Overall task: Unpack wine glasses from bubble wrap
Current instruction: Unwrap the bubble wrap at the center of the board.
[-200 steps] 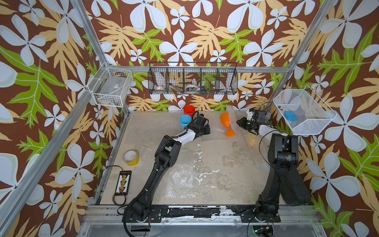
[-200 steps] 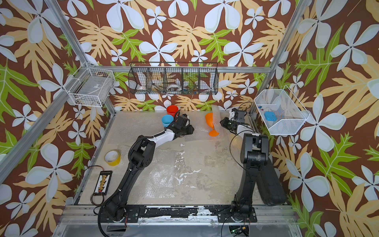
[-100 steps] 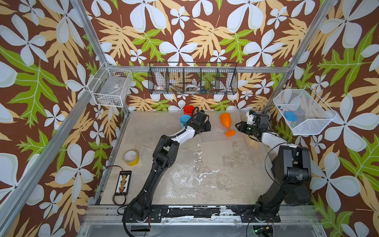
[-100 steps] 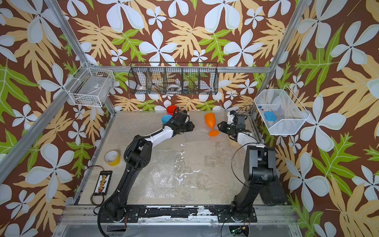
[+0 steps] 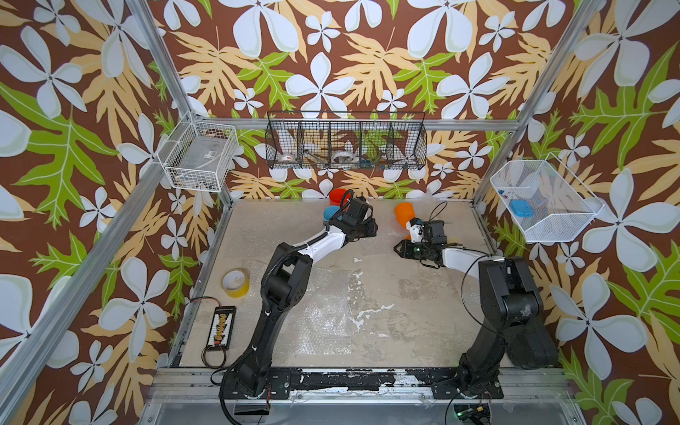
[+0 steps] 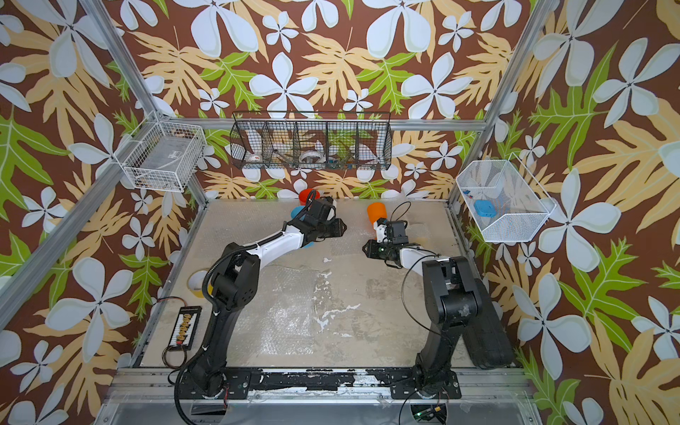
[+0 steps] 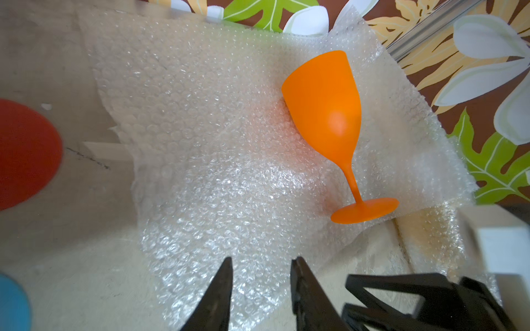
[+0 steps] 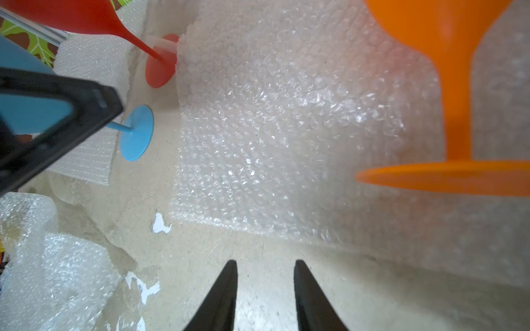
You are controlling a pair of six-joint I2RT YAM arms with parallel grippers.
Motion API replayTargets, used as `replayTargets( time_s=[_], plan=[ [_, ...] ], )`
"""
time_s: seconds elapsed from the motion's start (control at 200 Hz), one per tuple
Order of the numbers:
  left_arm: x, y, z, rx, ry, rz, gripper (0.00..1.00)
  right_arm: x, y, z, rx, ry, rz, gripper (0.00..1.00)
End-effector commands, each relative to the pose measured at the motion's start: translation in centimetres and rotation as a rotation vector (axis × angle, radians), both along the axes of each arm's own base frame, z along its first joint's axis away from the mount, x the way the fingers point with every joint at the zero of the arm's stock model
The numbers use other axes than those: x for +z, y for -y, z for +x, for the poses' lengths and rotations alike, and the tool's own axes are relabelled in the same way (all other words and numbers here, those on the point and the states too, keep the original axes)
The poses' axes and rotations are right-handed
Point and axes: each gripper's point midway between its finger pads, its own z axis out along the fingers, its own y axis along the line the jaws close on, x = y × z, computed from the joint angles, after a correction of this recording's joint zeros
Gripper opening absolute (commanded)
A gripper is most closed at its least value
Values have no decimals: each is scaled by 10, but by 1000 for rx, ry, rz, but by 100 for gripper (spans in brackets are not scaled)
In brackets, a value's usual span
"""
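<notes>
An orange wine glass (image 5: 404, 215) (image 6: 376, 213) (image 7: 327, 106) lies on its side on a flat sheet of bubble wrap (image 7: 218, 143) (image 8: 272, 129) at the back of the table. Red (image 5: 337, 196) (image 8: 159, 61) and light blue (image 5: 330, 212) (image 8: 137, 131) wine glasses stand unwrapped at the back left, partly behind my left arm. My left gripper (image 5: 369, 230) (image 7: 259, 262) is open over the sheet's near edge, left of the orange glass, holding nothing. My right gripper (image 5: 399, 250) (image 8: 265, 263) is open over bare table just in front of that glass's foot (image 8: 447, 177).
More bubble wrap lies flat mid-table (image 5: 320, 294) and crumpled beside it (image 8: 57, 272). A yellowish tape roll (image 5: 235, 282) and a black device with a cable (image 5: 220, 327) sit at the left edge. Wire baskets hang on the back (image 5: 346, 145), left (image 5: 200, 156) and right (image 5: 544, 200) walls.
My right arm has swung from the back right of the orange glass to just in front of it, its jaws opening a little. The left gripper has risen; the glasses have hardly moved.
</notes>
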Motion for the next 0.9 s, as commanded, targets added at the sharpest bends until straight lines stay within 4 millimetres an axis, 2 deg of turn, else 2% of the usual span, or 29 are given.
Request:
replayTargets(
  time_s=[0.0,0.16,0.36,0.636,0.771,0.891],
  plan=[
    [16,-7,-5,5,32,6,37,-1,-9,16,14,29,0,36],
    [33,-17,-18,4,56,6,37,-14,-15,32,11,16,0,36],
    [37,-27,-27,11,68,20,37,-29,-20,47,8,-8,6,36],
    [37,-29,-29,13,66,22,37,-32,-31,75,10,-4,24,36],
    [36,-33,-32,18,66,30,37,-15,-30,76,28,21,7,36],
    [36,-35,-35,18,70,24,37,20,-27,68,39,73,-7,37]
  ],
)
